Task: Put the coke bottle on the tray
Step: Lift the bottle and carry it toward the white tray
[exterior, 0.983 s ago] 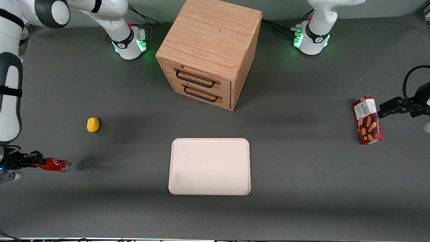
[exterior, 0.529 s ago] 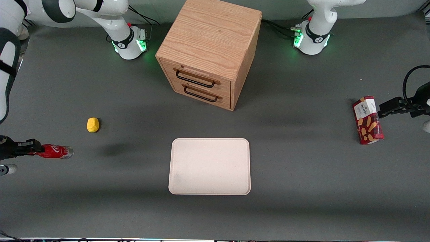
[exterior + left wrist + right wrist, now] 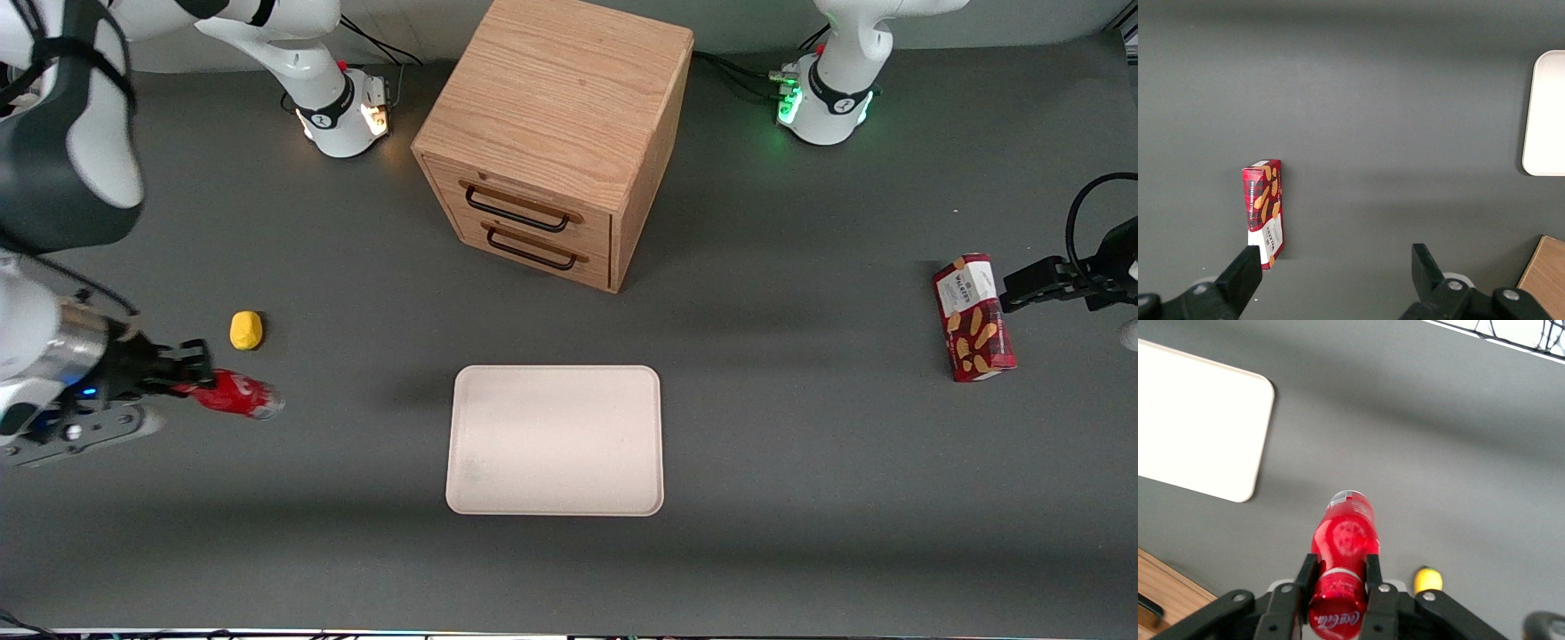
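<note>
Coke bottle (image 3: 236, 396) clamped between closed gripper (image 3: 197, 380) jaws, lifted, tray (image 3: 556, 440) well apart

My gripper (image 3: 1338, 577), raised above the table toward the working arm's end, grips the coke bottle (image 3: 1341, 560) by its capped end, with a finger pressed on each side. White script on the red bottle reads "Coca-Cola" near my fingers in the wrist view. Toward the parked arm's end of the table, the red snack box (image 3: 973, 317) carries a pale label with dark lettering, too small for me to read with any certainty.
</note>
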Controlling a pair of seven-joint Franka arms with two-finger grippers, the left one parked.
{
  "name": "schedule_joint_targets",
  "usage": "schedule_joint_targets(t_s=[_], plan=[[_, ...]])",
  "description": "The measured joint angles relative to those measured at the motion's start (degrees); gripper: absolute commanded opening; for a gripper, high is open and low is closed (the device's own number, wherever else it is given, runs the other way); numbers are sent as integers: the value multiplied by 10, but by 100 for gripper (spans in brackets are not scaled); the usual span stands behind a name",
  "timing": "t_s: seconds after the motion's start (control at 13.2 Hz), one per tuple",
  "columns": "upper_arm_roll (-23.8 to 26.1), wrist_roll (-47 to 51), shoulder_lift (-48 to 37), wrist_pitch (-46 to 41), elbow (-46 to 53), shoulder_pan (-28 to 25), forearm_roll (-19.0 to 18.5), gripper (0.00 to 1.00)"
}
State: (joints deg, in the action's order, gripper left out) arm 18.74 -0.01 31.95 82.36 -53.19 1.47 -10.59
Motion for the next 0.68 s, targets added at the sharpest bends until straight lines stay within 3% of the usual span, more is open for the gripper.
schedule_joint_targets(t_s=[0.23, 0.45, 0.68], plan=[[77, 89, 14, 39, -1, -7, -25, 0], [88, 122, 51, 105, -3, -32, -32, 0], [90, 134, 93, 166, -5, -62, -63, 0]])
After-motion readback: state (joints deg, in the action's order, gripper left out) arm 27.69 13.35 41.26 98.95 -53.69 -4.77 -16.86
